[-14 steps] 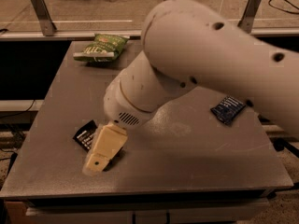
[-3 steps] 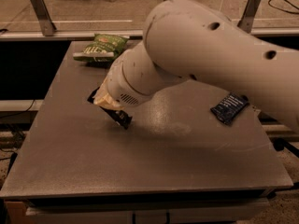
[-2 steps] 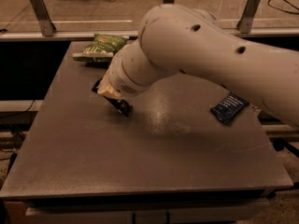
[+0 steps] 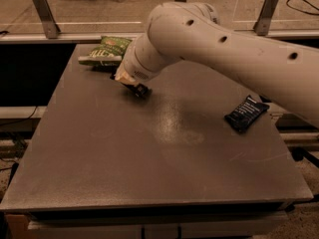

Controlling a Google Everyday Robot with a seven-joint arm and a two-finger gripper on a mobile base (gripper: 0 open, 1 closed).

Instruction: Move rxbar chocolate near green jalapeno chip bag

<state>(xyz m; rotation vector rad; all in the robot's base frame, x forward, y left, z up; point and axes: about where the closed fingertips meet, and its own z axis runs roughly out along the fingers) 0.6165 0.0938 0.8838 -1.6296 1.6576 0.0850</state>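
The rxbar chocolate (image 4: 141, 90), a small black wrapper, sticks out from under my gripper (image 4: 129, 82) a little left of centre toward the back of the grey table (image 4: 149, 153). The gripper is shut on it and holds it at or just above the tabletop; I cannot tell whether it touches. The green jalapeno chip bag (image 4: 105, 51), crinkled with pale lettering, lies at the table's back left corner, a short way behind and to the left of the gripper. My big white arm (image 4: 224, 39) reaches in from the right and hides part of the bar.
A dark blue bar wrapper (image 4: 246, 113) lies near the table's right edge. A rail with metal posts (image 4: 45, 14) runs behind the table. The table's left edge is close to the chip bag.
My gripper has carried the black bar from the table's front left back toward the chip bag. The chip bag and the blue bar have not moved.
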